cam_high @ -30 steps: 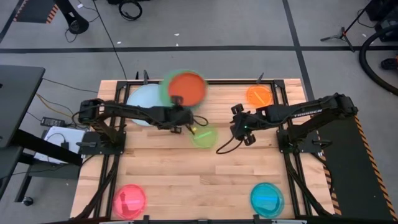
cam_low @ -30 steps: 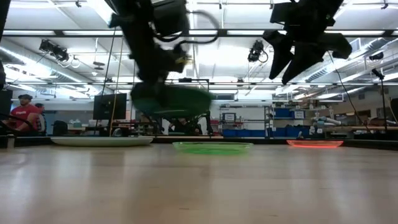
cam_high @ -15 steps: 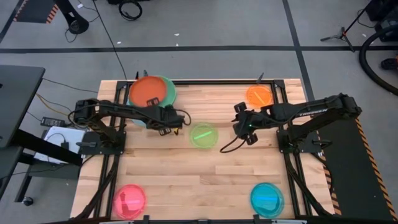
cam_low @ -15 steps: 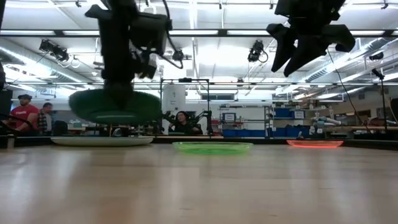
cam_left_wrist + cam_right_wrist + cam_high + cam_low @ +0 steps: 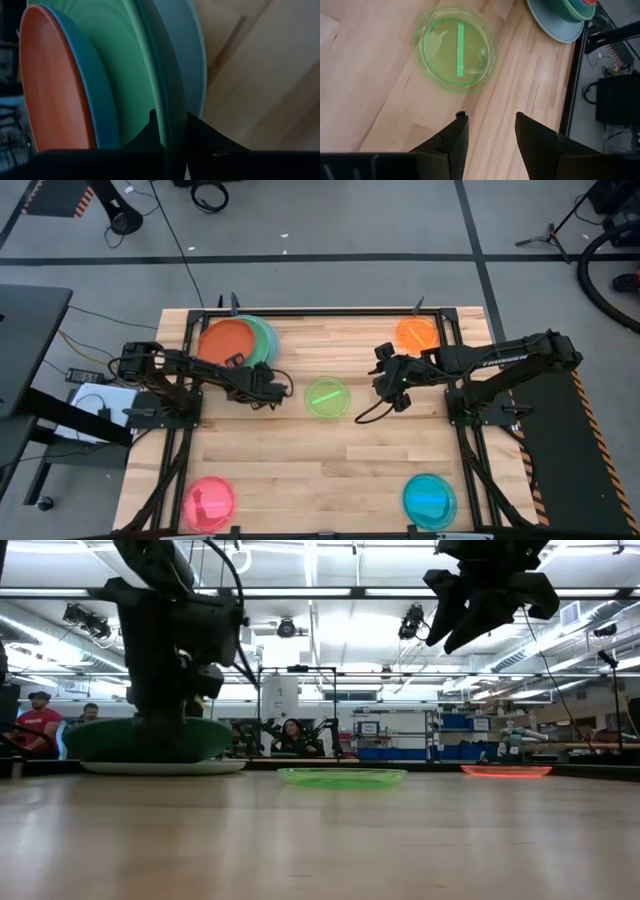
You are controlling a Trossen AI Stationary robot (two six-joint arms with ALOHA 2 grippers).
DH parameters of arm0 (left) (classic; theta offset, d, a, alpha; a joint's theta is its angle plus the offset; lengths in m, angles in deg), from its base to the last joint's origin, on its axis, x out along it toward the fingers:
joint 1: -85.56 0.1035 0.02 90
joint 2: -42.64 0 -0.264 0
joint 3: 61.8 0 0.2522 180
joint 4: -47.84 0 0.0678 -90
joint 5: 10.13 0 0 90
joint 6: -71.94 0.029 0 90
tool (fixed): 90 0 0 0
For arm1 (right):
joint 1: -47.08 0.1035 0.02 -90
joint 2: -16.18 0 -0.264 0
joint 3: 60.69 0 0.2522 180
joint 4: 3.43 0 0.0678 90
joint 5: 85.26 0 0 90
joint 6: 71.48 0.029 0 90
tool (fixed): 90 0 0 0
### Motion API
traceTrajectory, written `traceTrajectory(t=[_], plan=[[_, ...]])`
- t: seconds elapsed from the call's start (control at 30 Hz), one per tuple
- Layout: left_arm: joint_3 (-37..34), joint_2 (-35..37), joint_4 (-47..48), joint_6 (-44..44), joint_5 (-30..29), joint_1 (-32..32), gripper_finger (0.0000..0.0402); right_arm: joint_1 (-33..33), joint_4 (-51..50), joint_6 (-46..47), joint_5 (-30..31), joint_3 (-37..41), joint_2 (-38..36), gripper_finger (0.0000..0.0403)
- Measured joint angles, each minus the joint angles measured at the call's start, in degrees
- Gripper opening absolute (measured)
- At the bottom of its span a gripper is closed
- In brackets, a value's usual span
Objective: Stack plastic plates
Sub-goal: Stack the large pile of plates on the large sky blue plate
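From above, the left gripper (image 5: 268,388) sits near the far left corner of the tabletop (image 5: 300,460), its fingers closed on the rim of a stack of large plates whose top one is the red-orange plate (image 5: 223,342). A green rim (image 5: 266,340) shows past it on the side toward the table's middle. The small lime plate (image 5: 327,396) lies flat near the centre of the tabletop, the small orange plate (image 5: 416,333) near the far right corner, the pink plate (image 5: 208,502) at the near left corner and the cyan plate (image 5: 429,499) at the near right corner. The right gripper (image 5: 389,383) hovers between the lime and orange plates, touching neither.

From table height, the held dark green plate (image 5: 145,739) hangs just above the light blue plate (image 5: 163,767), which rests on the wood. The lime plate (image 5: 341,776) and orange plate (image 5: 505,771) lie flat farther along. The right gripper (image 5: 470,615) hangs high, holding nothing. People (image 5: 38,720) sit in the room behind.

The left wrist camera shows its fingers (image 5: 200,136) pinching the dark green rim (image 5: 165,100), with light green, blue and red-orange (image 5: 50,90) plates nested inside it.

The right wrist camera shows its two fingers (image 5: 535,135) spread apart and empty above the bare wood, the lime plate (image 5: 455,49) beyond them, and the held stack over the light blue plate (image 5: 560,29) farther off.
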Motion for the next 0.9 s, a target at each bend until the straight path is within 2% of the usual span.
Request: traceTrajectory(t=[0.2,0.43,0.63,0.77,0.9], plan=[[0.0,0.0,-8.3,8.5,-1.6,3.0,0.0050,0.0,0.2,0.4,0.0,0.0,0.0,0.0168],[0.0,0.0,-8.4,16.1,-1.1,8.2,0.0050,0.0,0.0,1.4,-0.8,0.0,0.0,0.0168],[0.0,0.0,-8.2,18.5,1.1,8.8,0.0051,0.0,-1.6,1.6,-0.9,0.0,0.0,0.0168],[0.0,0.0,-8.2,18.9,2.2,8.8,0.0071,0.0,-1.6,4.0,-1.2,0.0,0.0,0.0168],[0.0,0.1,-6.7,18.8,3.5,8.8,0.0104,0.6,-1.6,11.6,-1.0,0.0,0.2,0.0168]])
